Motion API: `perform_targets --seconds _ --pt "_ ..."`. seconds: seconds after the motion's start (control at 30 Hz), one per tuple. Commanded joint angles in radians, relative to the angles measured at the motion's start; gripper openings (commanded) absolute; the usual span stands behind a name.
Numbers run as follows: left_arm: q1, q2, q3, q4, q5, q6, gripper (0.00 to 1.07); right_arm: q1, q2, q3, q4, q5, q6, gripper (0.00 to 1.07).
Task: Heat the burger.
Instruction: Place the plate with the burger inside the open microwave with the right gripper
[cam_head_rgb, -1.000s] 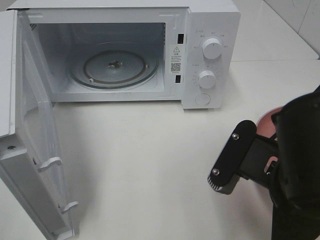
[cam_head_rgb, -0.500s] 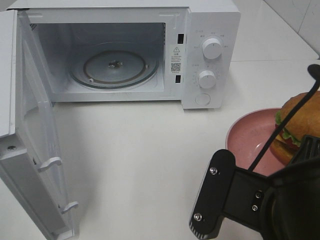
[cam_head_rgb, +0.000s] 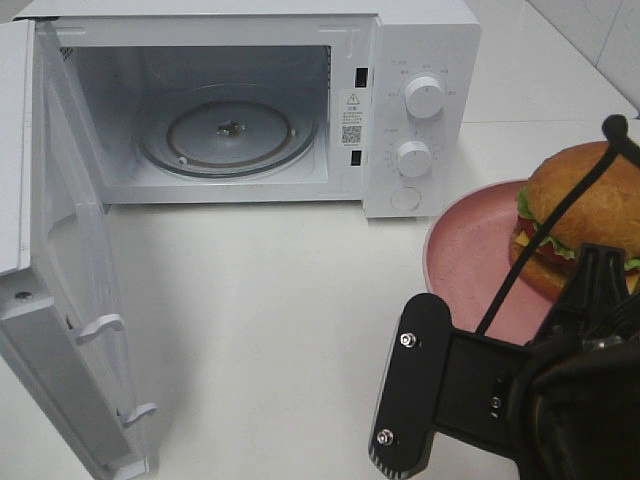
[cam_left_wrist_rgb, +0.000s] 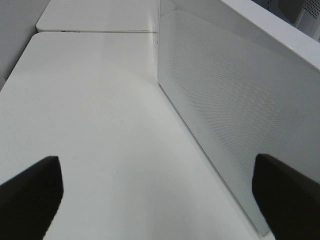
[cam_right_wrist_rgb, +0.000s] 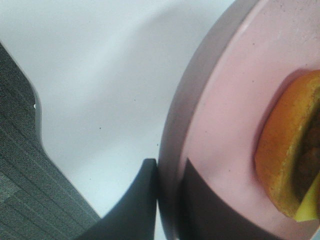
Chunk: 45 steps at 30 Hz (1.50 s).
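A white microwave (cam_head_rgb: 420, 40) stands at the far left of a white table (cam_head_rgb: 260, 300). Its door (cam_head_rgb: 60, 280) is swung wide open toward the near left. Inside, a round glass turntable (cam_head_rgb: 230, 135) lies bare. On the panel to the right of the cavity are two white knobs (cam_head_rgb: 424, 97), one above the other.

The burger (cam_head_rgb: 590, 210) is at the right edge of the scene, to the right of the microwave and nearer than it. It sits on the right part of a pink plate (cam_head_rgb: 470, 260). It has a golden-brown bun, with green lettuce and red tomato showing at its side. A thin black cable (cam_head_rgb: 560, 230) crosses in front of it.

The black right arm (cam_head_rgb: 500, 390) fills the near right corner, just beside the plate. In the right wrist view, the right gripper (cam_right_wrist_rgb: 169, 190) is clamped on the plate's rim, with one dark finger under the rim and the other on the pink upper face. The burger's bun is near the fingers but apart from them.

In the left wrist view, the left gripper (cam_left_wrist_rgb: 159, 200) has its jaws spread wide and holds nothing. It hangs over bare table beside the door's dotted panel.
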<state>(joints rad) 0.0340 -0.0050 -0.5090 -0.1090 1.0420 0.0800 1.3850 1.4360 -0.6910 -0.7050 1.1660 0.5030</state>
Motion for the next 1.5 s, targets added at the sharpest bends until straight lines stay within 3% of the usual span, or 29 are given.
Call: perform_targets --seconds 0.03,1.5 --pt "-0.007 -0.021 0.005 -0.002 -0.004 0.001 0.98 0.004 -0.005 0.005 -0.070 -0.009 -0.071 0.03" --pt "-0.007 -0.021 0.005 -0.002 -0.004 0.001 0.98 0.004 -0.004 0.002 -0.235 -0.435 -0.368 0.00"
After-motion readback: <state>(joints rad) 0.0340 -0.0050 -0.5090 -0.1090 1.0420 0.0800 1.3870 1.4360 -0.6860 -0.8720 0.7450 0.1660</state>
